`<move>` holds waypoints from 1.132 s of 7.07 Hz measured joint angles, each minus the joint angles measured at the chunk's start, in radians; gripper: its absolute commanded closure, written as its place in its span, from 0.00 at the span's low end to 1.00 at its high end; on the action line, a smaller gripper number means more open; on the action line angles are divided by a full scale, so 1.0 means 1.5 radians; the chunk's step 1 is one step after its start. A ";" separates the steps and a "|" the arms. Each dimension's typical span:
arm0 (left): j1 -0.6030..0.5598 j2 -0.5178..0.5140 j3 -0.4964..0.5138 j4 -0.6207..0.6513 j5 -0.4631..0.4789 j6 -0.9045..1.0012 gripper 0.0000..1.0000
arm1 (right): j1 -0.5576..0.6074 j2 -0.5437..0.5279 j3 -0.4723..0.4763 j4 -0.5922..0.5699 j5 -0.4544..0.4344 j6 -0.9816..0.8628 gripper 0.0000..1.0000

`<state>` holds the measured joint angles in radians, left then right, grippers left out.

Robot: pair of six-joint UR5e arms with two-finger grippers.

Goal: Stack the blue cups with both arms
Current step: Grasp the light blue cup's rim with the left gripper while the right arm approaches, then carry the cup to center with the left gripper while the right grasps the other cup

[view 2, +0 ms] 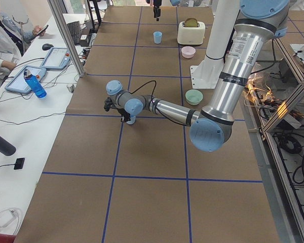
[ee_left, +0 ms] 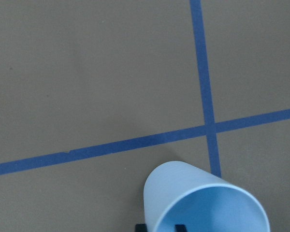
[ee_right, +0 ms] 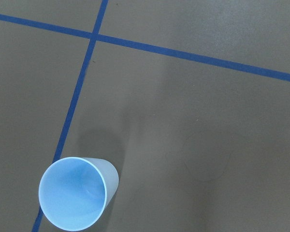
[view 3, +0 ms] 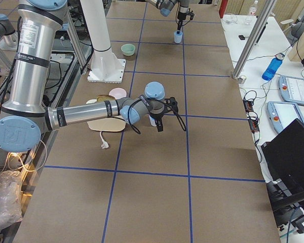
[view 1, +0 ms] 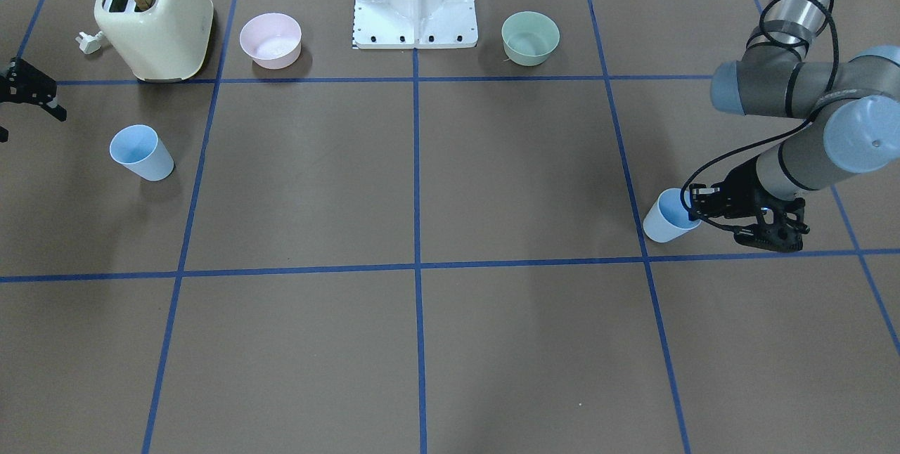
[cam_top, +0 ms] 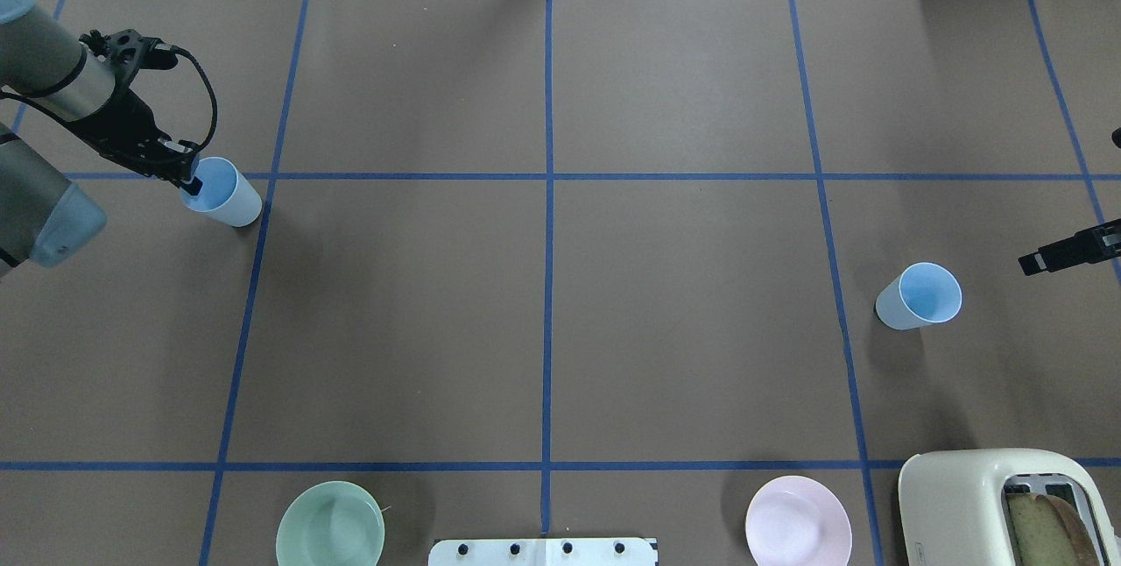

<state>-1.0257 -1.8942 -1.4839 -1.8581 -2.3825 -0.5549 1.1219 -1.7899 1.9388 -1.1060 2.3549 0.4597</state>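
Note:
Two pale-blue cups stand upright on the brown table. One cup is at the robot's left; my left gripper comes in down from above with one finger inside the rim and one outside. In the left wrist view the cup fills the bottom, with both fingertips close together across its wall. The other cup stands free at the robot's right. My right gripper is open and empty, off to that cup's outer side and apart from it.
A cream toaster with bread in it, a pink bowl and a green bowl stand along the robot's edge, either side of the white base post. Blue tape lines grid the table. Operators' desks flank one long side.

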 measured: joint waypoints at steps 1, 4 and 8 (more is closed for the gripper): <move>0.000 0.000 -0.015 0.003 -0.001 -0.005 1.00 | -0.007 0.000 0.001 0.000 0.000 0.000 0.00; 0.001 -0.047 -0.052 0.027 -0.002 -0.122 1.00 | -0.038 -0.002 0.000 0.000 -0.012 0.003 0.00; 0.122 -0.124 -0.108 0.039 0.070 -0.367 1.00 | -0.061 0.039 -0.021 -0.003 -0.033 0.046 0.02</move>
<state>-0.8422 -2.0802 -1.6454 -1.7992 -2.2781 -1.1050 1.0301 -1.7313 1.9074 -1.1111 2.3051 0.5281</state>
